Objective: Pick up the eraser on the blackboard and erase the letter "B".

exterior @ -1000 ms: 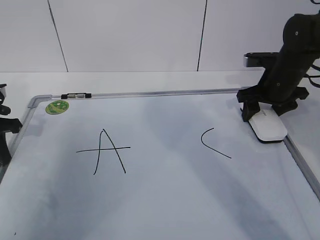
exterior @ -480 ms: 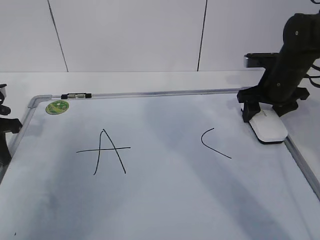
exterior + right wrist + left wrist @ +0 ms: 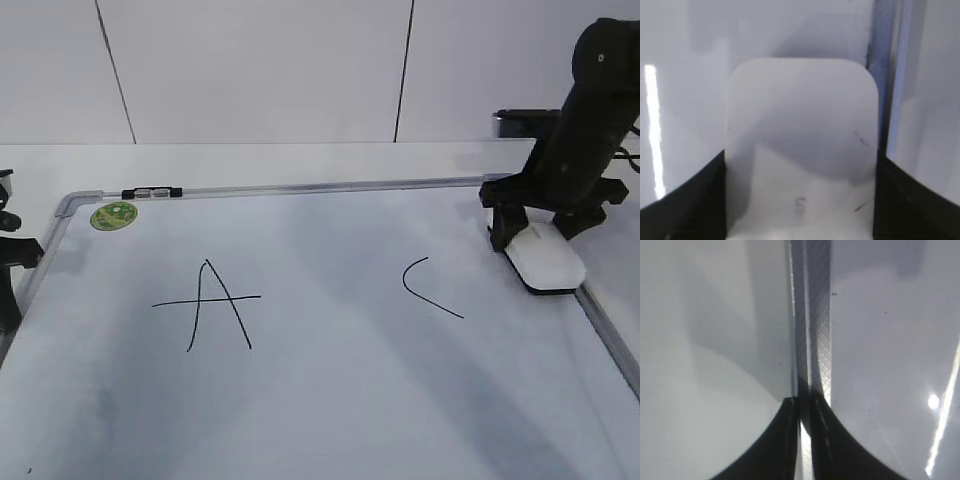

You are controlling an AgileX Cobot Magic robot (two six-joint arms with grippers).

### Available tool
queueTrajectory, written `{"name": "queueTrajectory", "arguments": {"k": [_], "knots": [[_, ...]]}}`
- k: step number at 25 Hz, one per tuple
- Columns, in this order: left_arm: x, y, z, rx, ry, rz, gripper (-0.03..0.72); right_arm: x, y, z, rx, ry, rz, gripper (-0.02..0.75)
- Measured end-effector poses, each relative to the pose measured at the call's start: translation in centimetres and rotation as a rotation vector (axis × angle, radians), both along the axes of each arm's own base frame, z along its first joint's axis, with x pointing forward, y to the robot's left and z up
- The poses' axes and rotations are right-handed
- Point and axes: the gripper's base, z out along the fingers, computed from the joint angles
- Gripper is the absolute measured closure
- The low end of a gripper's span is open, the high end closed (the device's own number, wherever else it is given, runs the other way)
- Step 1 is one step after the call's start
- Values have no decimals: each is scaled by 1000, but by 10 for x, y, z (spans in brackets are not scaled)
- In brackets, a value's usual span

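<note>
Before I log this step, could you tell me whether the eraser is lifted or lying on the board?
Lifted off the blackboard: the eraser is held near its right frame.

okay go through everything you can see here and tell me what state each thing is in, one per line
eraser: held just above the board's right edge, between the right gripper's fingers.
blackboard: flat on the table, "A" and "C" written, no "B" visible.
letter "A": intact.
letter "C": intact.
green sticker: stuck near the top-left corner.
right gripper: holding the eraser.
left gripper: shut, empty, over the board's frame.
</note>
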Motion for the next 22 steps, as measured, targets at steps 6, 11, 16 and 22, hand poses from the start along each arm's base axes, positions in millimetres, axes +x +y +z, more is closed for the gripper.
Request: {"name": "queueTrajectory", "arguments": {"k": [6,11,16,22], "knots": [[0,0,0,0,2,0,644,-9,0,29,12,-46,-4,181],[0,0,0,0,2,0,644,-24,0,50,33,-74,-11,181],[0,0,0,0,3,0,644,-57,-2,42,40,-93,-15,181],[0,0,0,-1,4,-1,644,-70,-3,29,26,-171,29,181]]}}
